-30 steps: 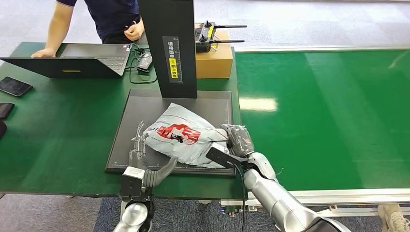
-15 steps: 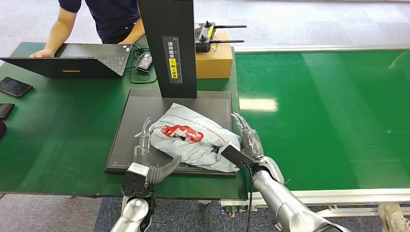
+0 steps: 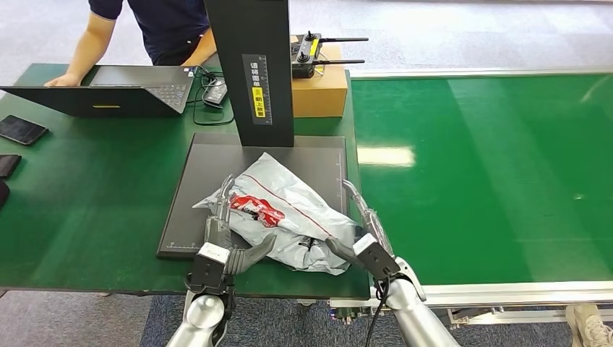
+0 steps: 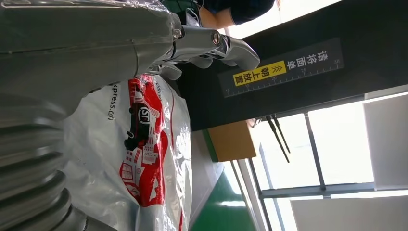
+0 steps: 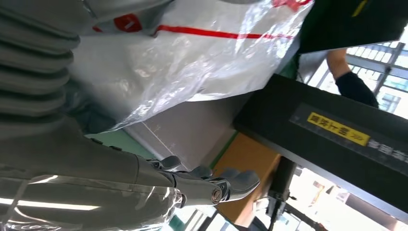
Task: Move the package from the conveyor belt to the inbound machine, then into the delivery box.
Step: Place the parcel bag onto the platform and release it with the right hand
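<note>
On the inbound machine's black plate [image 3: 217,155], package [image 3: 285,210] cupped between left hand [image 3: 220,235] and right hand [image 3: 365,235], fingers spread wide against its sides; looks soft, light, slippery, best squeezed at both ends.

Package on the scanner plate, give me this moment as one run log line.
stage: at inbound machine | package: on the dark plate | left hand: against its left side | right hand: against its right side | delivery box: not yet
</note>
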`<control>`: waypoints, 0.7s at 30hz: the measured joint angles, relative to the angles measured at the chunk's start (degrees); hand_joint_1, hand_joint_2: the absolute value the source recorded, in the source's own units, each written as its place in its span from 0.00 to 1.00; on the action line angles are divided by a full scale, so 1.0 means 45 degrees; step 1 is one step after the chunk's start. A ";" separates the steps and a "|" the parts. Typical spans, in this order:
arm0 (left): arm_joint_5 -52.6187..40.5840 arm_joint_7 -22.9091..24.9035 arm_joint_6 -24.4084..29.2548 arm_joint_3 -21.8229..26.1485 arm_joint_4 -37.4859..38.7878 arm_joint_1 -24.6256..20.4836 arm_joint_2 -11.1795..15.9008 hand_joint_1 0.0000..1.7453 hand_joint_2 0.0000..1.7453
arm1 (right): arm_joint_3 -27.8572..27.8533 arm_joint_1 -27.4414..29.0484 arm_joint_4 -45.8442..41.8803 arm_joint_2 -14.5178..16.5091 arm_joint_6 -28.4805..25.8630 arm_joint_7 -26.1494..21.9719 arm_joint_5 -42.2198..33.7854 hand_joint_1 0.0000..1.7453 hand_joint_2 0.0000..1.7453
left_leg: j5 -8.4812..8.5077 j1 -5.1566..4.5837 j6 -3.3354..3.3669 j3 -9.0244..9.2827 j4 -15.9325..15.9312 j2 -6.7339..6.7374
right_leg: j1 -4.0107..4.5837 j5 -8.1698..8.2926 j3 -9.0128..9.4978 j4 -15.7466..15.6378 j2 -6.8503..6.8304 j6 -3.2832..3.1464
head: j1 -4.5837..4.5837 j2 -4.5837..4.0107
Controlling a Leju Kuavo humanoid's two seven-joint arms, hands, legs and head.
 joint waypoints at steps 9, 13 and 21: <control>-0.0449 0.0000 -0.0396 0.0521 -0.0055 0.0229 -0.0193 0.00 1.00 | -0.0341 0.1255 -0.2630 -0.0005 -0.0149 0.0000 0.0203 0.00 1.00 | 0.0000 0.0000 0.0000 0.0000 0.0000 -0.0001 | 0.0000 0.0000 0.0001 0.0000 -0.0001 0.0000 | 0.0001 0.0000; -0.0643 0.0000 -0.0528 0.0686 -0.0100 0.0249 -0.0236 0.00 1.00 | -0.0467 0.1685 -0.3604 0.0000 -0.0123 0.0000 0.0253 0.00 1.00 | 0.0000 0.0000 0.0000 0.0000 0.0000 -0.0002 | 0.0000 0.0000 0.0001 0.0000 -0.0002 0.0000 | 0.0001 0.0000; -0.1443 0.0054 -0.0437 0.0840 -0.0285 0.0281 -0.0237 0.00 1.00 | -0.0687 0.2854 -0.5858 0.0001 0.0047 0.0000 -0.0023 0.00 1.00 | 0.0000 0.0000 0.0000 0.0000 -0.0002 -0.0002 | 0.0000 -0.0001 0.0001 0.0000 -0.0002 0.0000 | 0.0001 0.0000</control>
